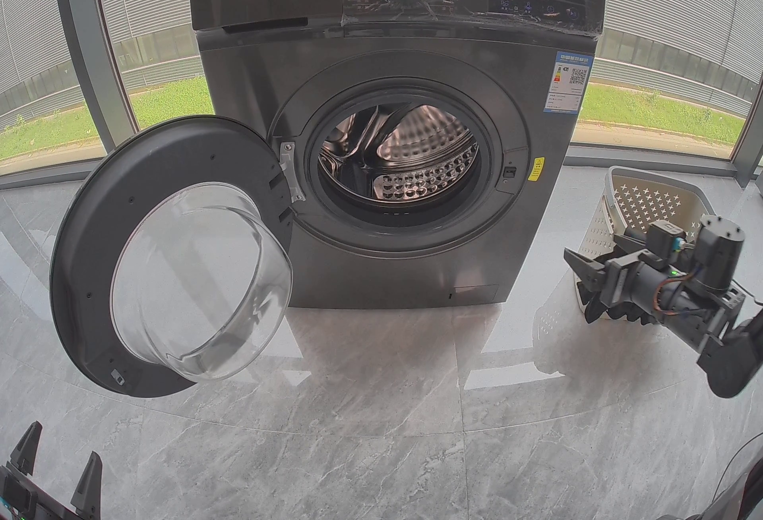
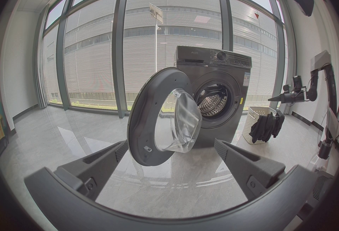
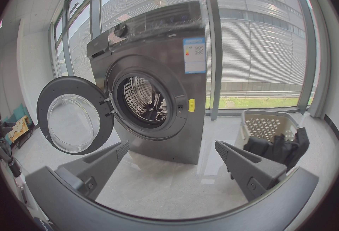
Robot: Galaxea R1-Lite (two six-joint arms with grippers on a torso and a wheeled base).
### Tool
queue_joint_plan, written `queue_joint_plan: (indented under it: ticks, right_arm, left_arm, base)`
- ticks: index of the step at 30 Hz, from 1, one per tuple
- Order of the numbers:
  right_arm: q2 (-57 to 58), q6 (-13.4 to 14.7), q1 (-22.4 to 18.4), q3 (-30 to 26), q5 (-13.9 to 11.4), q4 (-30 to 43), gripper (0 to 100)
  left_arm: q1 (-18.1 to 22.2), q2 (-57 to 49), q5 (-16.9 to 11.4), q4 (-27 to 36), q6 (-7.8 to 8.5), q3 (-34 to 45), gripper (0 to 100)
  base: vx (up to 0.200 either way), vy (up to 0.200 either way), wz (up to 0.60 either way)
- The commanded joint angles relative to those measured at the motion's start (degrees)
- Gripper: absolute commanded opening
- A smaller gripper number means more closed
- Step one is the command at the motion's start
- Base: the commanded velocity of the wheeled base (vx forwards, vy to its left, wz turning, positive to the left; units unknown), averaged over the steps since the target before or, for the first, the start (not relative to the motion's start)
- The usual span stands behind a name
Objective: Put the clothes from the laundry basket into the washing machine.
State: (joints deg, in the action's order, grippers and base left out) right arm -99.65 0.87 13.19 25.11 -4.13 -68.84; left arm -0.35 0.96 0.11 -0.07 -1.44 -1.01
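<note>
Black clothes (image 3: 279,148) draped over white basket (image 3: 268,113) rim; left claw (image 2: 170,143), right claw (image 3: 172,143) apart.

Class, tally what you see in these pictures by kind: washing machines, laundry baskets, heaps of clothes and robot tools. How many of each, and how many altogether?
Washing machine: 1
Laundry basket: 1
Heap of dark clothes, draped over the basket's rim: 1 (separate pieces cannot be told apart)
Tools: 2, the left tool and the right tool, both open
Total: 5
</note>
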Motion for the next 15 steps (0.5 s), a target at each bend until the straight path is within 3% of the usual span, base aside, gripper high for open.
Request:
queue_joint_plan:
  ticks: [1, 15]
  right_arm:
    - [14.13, -0.51, -3.70, -9.91, -0.70, -0.94, 100]
    - [38.30, -1.13, -3.96, -23.18, -0.44, 0.55, 100]
  left_arm:
    - [0.00, -0.96, -0.11, -0.01, 0.12, 1.01, 100]
    - [0.00, -0.96, 0.24, -0.01, 0.30, 1.01, 100]
  base:
    - [0.000, 0.000, 0.00]
    - [0.000, 0.000, 0.00]
